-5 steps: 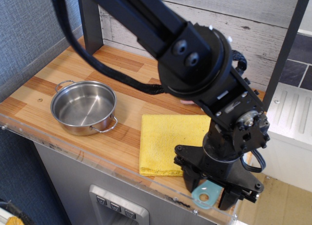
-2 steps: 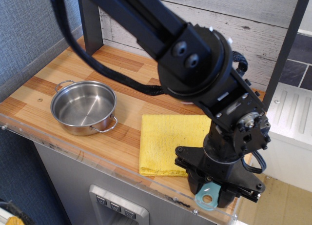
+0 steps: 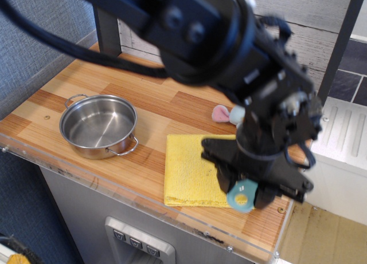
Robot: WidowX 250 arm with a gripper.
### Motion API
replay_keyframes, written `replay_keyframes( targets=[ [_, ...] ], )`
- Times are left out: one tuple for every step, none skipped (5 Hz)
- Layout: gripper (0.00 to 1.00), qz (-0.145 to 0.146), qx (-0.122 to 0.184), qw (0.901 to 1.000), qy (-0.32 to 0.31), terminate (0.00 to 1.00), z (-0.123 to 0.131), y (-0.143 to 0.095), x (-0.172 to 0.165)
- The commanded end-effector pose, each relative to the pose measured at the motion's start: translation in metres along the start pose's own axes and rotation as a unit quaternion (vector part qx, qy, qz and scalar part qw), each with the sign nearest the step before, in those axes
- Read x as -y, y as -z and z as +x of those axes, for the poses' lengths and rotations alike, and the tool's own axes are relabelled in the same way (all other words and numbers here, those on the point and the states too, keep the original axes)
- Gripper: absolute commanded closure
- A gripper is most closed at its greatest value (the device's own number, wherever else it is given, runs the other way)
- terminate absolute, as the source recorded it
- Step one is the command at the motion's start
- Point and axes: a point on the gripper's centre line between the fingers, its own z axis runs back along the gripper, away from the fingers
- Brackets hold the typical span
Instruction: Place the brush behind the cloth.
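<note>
Now 1 brush [image 3: 241,196], held shut in gripper [image 3: 243,190] over 1 yellow cloth's [image 3: 189,172] right edge. 1 steel pot [image 3: 98,125] left of cloth. Wood-look worktop [image 3: 166,103], plank wall behind.

Readable text: none anywhere in the view.
Pot [image 3: 98,126]: plain steel, no stamp or brand that I can make out.
Cloth [image 3: 189,169]: plain yellow weave, no tag or print showing.
Brush [image 3: 241,196]: only its light-blue ring end shows, unmarked.
Gripper [image 3: 243,189]: black housing, blurred, no lettering legible.
Buttons [image 3: 136,243]: three small grey ones on the panel below the counter edge; any marks on them are too small to read.
Back wall [image 3: 298,23]: whitewashed boards, no sign or number.
Counter [image 3: 160,103]: wood-pattern top, no label.
</note>
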Motion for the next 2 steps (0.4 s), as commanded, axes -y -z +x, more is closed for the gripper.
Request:
replay_keyframes(
  targets=[
    [1.00,0.001,0.065,0.9963,-0.056,0.00,0.025,-0.051,-0.032],
    [1.00,0.019,0.068,0.9934,-0.091,0.00,0.035,-0.058,-0.062]
  ],
)
